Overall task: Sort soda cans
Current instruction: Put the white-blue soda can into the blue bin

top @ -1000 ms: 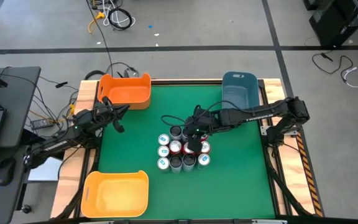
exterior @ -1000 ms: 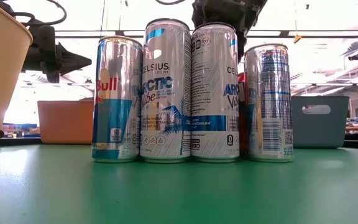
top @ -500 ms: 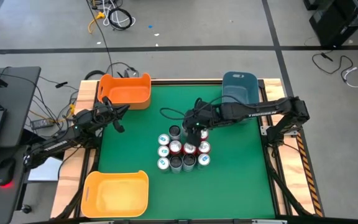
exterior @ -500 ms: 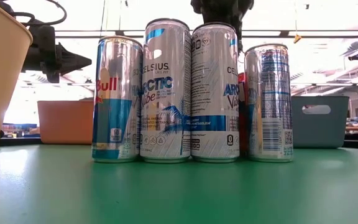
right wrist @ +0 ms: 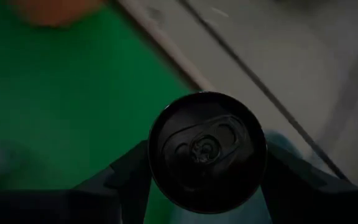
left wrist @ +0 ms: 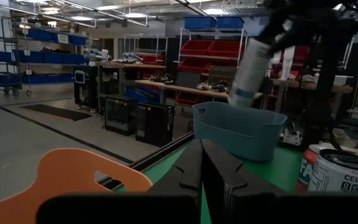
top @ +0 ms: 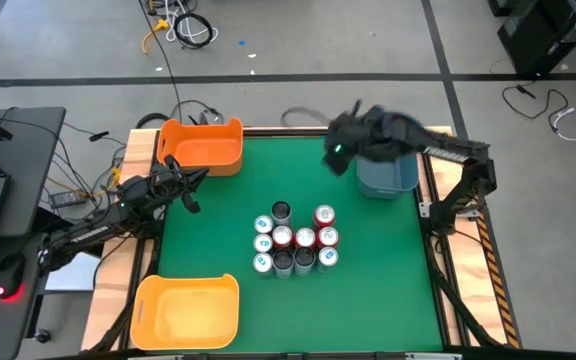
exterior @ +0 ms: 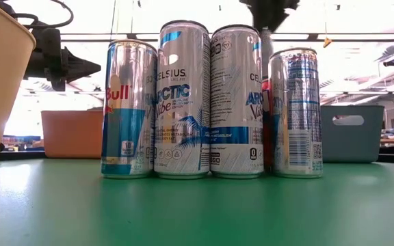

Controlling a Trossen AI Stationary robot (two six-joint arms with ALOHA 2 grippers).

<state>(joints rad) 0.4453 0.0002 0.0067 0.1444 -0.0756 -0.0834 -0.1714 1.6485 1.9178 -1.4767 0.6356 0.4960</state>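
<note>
The right gripper's (right wrist: 204, 180) two dark fingers (right wrist: 120, 171) clamp either side of a slim can with a black pull-tab top (right wrist: 207, 151), seen end-on in the right wrist view. In the left wrist view the same can (left wrist: 250, 73) hangs tilted, pale-sided with a blue band, just above the rim of the slate-blue plastic bin (left wrist: 238, 129). From above, the blurred right gripper (top: 353, 145) sits at the upper right of the green table (top: 388, 290), beside the blue bin (top: 388, 178), so this can looks close to its drop, though not yet let go.

The left gripper (top: 190, 192) has its fingers pressed together on nothing and waits in the upper left of the table, just below the orange plastic bin (top: 201, 146).

As for progress, the sort appears to be barely under way. The cluster of remaining cans (top: 293, 241) stands at the middle of the overhead frame: about ten silver-topped cylinders, some red, some dark, some white with pale markings, packed touching one another. From table level, four tall silver cans (exterior: 211, 102) stand in a row. The yellow plastic bin (top: 186, 312) at the lower left shows nothing inside, and neither does the orange one; the inside of the blue bin is partly hidden by the arm. By my reckoning nearly every can is left to move.
</note>
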